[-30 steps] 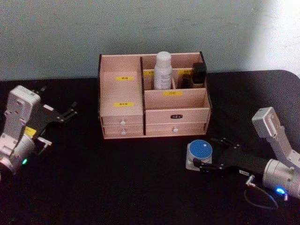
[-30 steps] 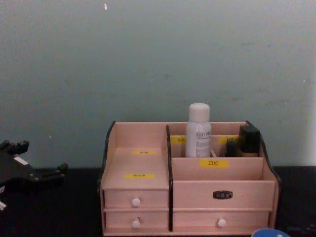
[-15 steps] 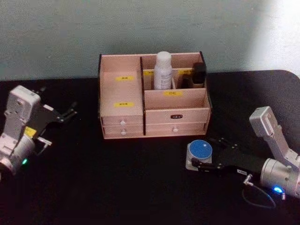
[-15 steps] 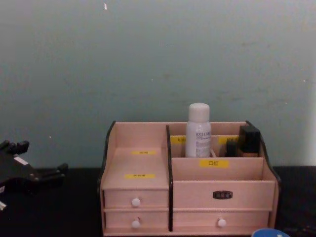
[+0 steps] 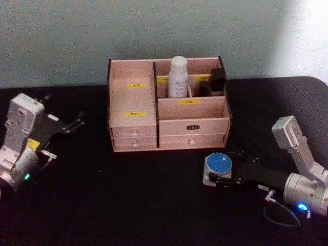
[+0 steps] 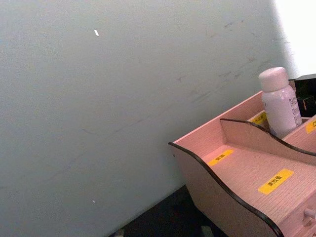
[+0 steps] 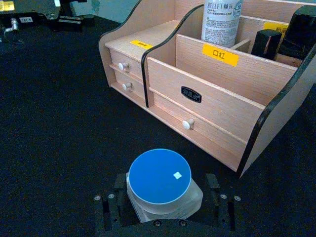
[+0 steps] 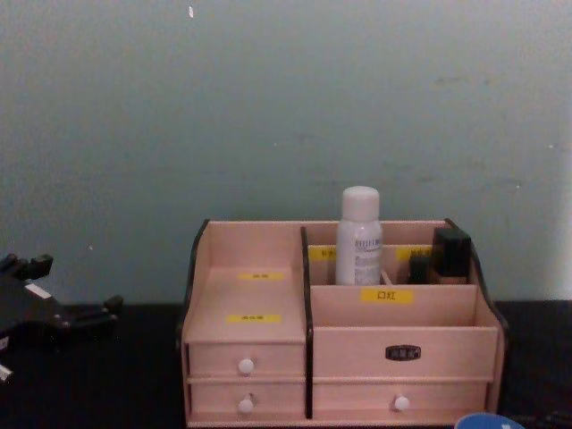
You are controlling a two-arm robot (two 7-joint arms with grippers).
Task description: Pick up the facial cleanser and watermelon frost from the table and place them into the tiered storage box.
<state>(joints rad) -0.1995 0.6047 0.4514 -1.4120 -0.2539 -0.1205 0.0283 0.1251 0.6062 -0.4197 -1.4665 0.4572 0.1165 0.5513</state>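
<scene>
The watermelon frost (image 5: 219, 163), a squat clear jar with a blue lid, rests on the black table in front of the tiered storage box (image 5: 192, 110). My right gripper (image 5: 221, 169) reaches in from the right, and its fingers hug both sides of the jar (image 7: 159, 177). Inside the box's back middle compartment, the facial cleanser (image 5: 178, 77) stands upright as a white bottle (image 8: 359, 237). My left gripper (image 5: 65, 137) is parked open at the far left, well away from the box.
A dark bottle with a black cap (image 5: 217, 79) stands in the box's back right compartment. A thin cable (image 5: 284, 218) loops beside the right arm. A pale wall rises just behind the box.
The right arm has shifted slightly while its gripper stays around the jar. The jar, the white bottle and the left arm have not moved.
</scene>
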